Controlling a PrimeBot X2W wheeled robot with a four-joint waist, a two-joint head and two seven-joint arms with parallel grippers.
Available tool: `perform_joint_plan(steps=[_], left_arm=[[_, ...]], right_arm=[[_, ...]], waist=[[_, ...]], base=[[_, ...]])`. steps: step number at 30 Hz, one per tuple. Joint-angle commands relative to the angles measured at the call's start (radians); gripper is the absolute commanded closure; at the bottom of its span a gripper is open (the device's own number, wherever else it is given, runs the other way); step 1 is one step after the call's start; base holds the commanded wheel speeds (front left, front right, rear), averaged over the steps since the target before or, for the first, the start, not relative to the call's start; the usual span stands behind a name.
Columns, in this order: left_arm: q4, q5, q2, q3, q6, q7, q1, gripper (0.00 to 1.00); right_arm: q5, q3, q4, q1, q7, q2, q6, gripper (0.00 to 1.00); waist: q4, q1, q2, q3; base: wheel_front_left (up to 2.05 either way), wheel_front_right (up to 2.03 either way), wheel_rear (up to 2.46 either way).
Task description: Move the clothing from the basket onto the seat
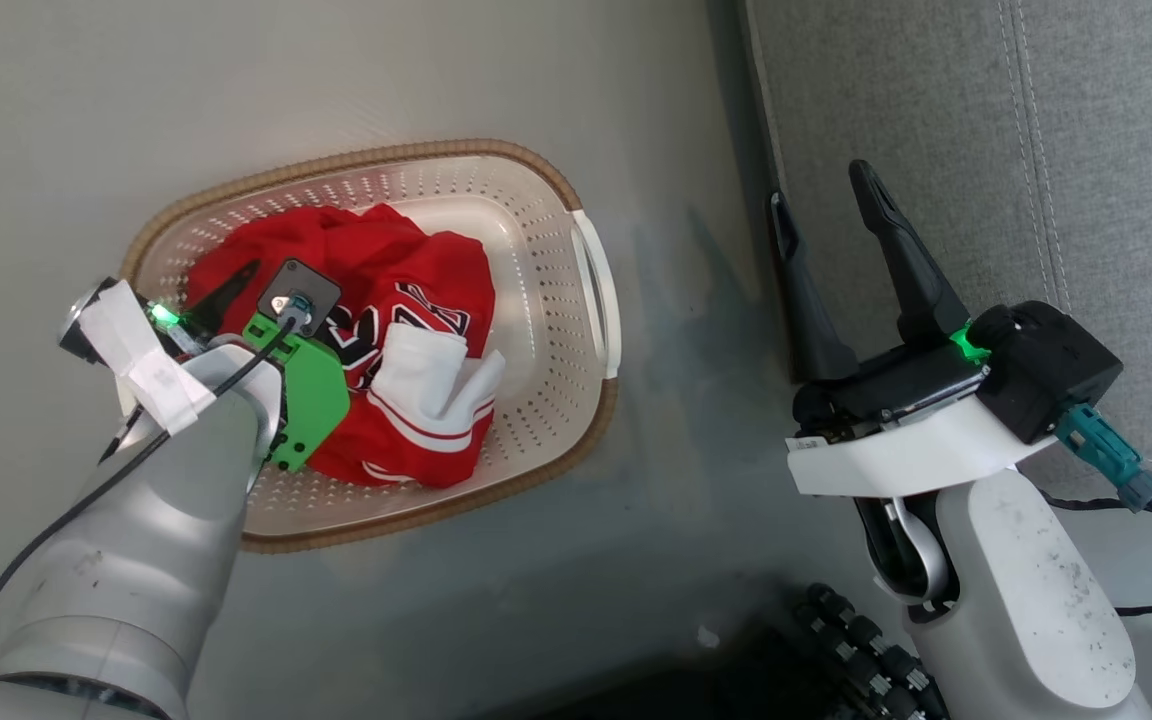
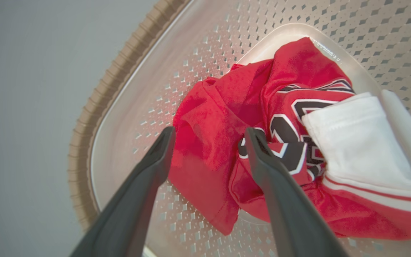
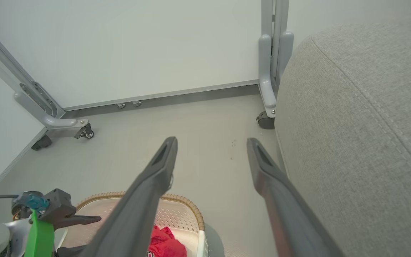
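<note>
L end effector [image 2: 209,131] open over clothing [image 2: 298,67] in basket [image 2: 162,64]; R end effector [image 3: 211,142] open by seat [image 3: 351,125] edge.

Grey floor [image 3: 198,125]; white wall panel [image 3: 137,46]; castored frame [image 3: 267,71].

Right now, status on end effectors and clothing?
Left end effector open, straddling the clothing, no grip yet. Right end effector open, empty, between basket and seat. Clothing bunched in basket.

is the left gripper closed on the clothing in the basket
No, the left gripper has its fingers spread apart above the clothing, which lies in the basket.
</note>
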State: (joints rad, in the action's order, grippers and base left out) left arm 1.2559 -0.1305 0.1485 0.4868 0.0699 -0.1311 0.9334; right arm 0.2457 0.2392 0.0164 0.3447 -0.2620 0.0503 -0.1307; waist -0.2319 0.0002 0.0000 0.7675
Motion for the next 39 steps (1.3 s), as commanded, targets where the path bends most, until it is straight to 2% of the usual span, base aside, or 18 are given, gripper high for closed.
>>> perform_joint_plan(steps=[1,17,26,27,28,29,30,39], left_arm=[[0.005,-0.003,0.021,0.003,-0.007,0.011,0.026,0.00],[0.030,-0.016,0.110,0.043,-0.054,0.175,0.095,0.00],[0.035,0.004,0.131,0.045,-0.062,0.249,0.101,0.00],[0.034,0.011,0.137,0.041,-0.060,0.261,0.103,0.32],[0.031,0.016,0.140,0.038,-0.059,0.265,0.109,0.53],[0.031,0.017,0.145,0.040,-0.055,0.272,0.113,0.81],[0.032,0.022,0.146,0.040,-0.052,0.274,0.113,1.00],[0.033,0.039,0.140,0.052,-0.058,0.277,0.117,1.00]], right_arm=[[0.009,0.004,0.006,0.015,-0.004,0.001,0.000,0.00],[0.067,0.041,0.029,0.014,-0.004,0.001,0.000,0.00],[0.091,0.055,0.032,0.019,-0.004,0.001,0.000,0.00],[0.091,0.055,0.033,0.020,-0.004,0.001,0.000,0.00],[0.093,0.054,0.033,0.020,-0.004,0.001,0.000,0.00],[0.094,0.053,0.032,0.021,-0.004,0.000,0.000,0.00],[0.095,0.052,0.031,0.022,-0.004,0.001,0.000,0.00],[0.091,0.044,0.025,0.030,-0.004,0.001,0.000,0.00]], waist=[[-0.055,-0.0002,0.0000,0.068],[-0.121,-0.0002,0.0000,0.160],[-0.145,-0.0002,0.0000,0.199],[-0.146,-0.0002,0.0000,0.202],[-0.147,-0.0002,0.0000,0.204],[-0.148,-0.0002,0.0000,0.206],[-0.148,-0.0002,0.0000,0.207],[-0.142,-0.0002,0.0000,0.208]], base=[[0.00,0.00,0.00],[0.00,0.00,0.00],[0.00,0.00,0.00],[0.00,0.00,0.00],[0.00,0.00,0.00],[0.00,0.00,0.00],[0.00,0.00,0.00],[0.00,0.00,0.00]])
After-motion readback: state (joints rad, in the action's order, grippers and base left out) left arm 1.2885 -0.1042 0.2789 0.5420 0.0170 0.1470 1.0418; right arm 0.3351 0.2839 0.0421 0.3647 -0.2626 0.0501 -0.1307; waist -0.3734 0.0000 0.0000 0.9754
